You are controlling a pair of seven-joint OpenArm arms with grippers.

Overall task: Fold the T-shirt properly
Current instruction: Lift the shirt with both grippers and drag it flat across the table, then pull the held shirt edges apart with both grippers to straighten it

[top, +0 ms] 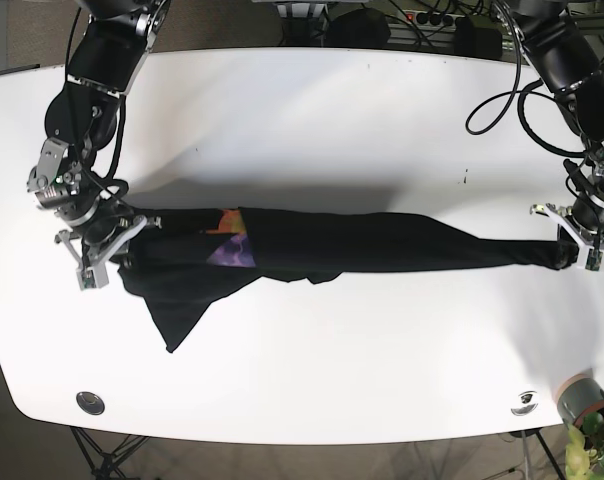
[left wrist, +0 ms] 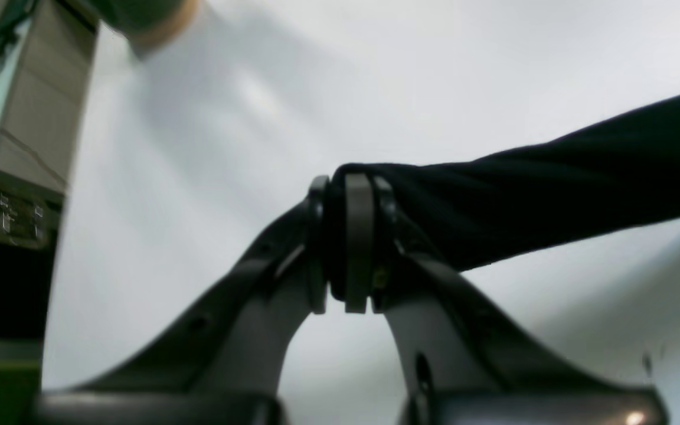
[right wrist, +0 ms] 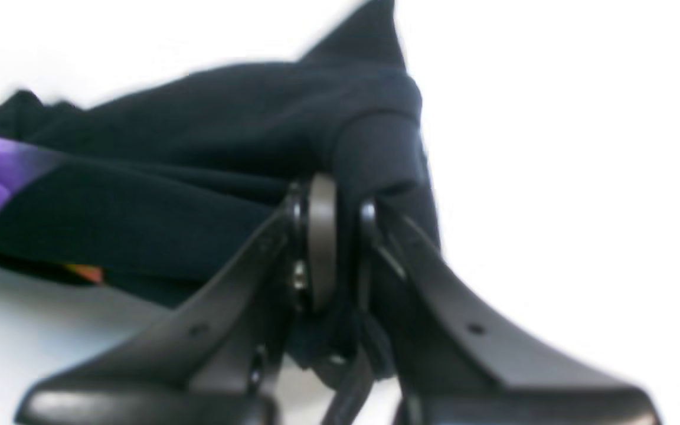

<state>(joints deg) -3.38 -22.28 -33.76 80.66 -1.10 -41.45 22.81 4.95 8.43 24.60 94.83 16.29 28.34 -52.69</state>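
The white surface (top: pixel 312 110) lay bare across its whole far half, open for passage from left to right. The black T-shirt (top: pixel 382 252) stretched as a long band across the middle, held up in the air by both grippers. Near of it the surface was free except for a dark sleeve (top: pixel 177 315) trailing near-left and a small pot (top: pixel 579 398) at the near-right corner.
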